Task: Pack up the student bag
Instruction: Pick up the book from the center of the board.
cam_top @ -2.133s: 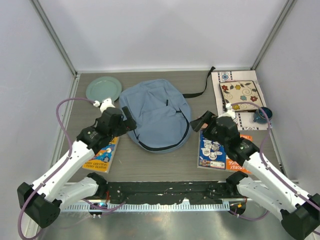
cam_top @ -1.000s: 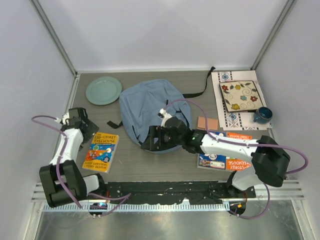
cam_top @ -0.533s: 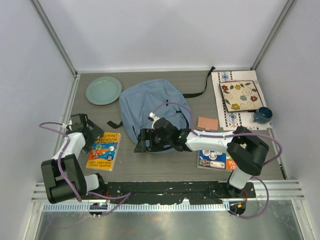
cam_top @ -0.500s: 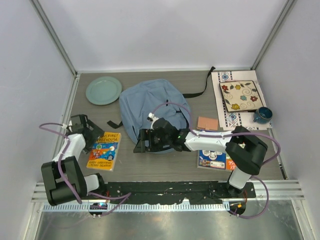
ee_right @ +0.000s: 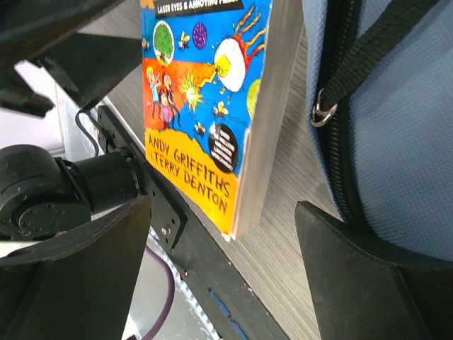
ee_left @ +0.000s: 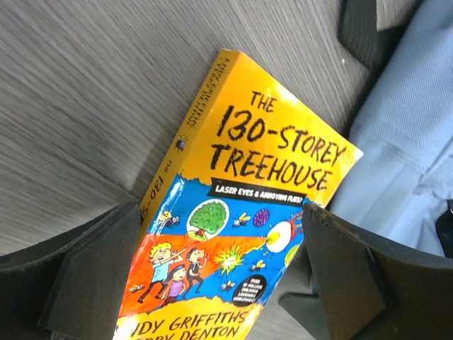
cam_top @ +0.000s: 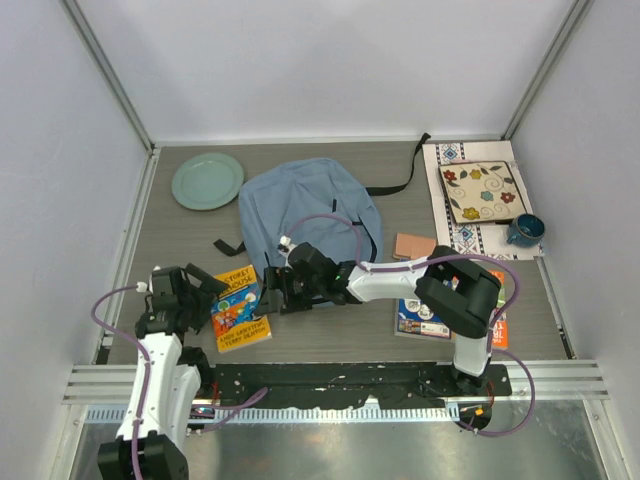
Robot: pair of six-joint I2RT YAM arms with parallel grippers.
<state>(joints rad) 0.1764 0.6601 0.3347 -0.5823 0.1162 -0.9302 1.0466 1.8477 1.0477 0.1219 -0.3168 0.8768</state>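
Now the book (cam_top: 240,310) has shifted just beside the bag (cam_top: 310,205), which lies mid-table. My left gripper (cam_top: 208,288) straddles the book, jaws wide; my right gripper (cam_top: 272,292) stands wide, empty. Packing remains.

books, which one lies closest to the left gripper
The yellow Treehouse book, lying right in front of the open left gripper and beside the student bag. The blue-covered book lies far off to the right.
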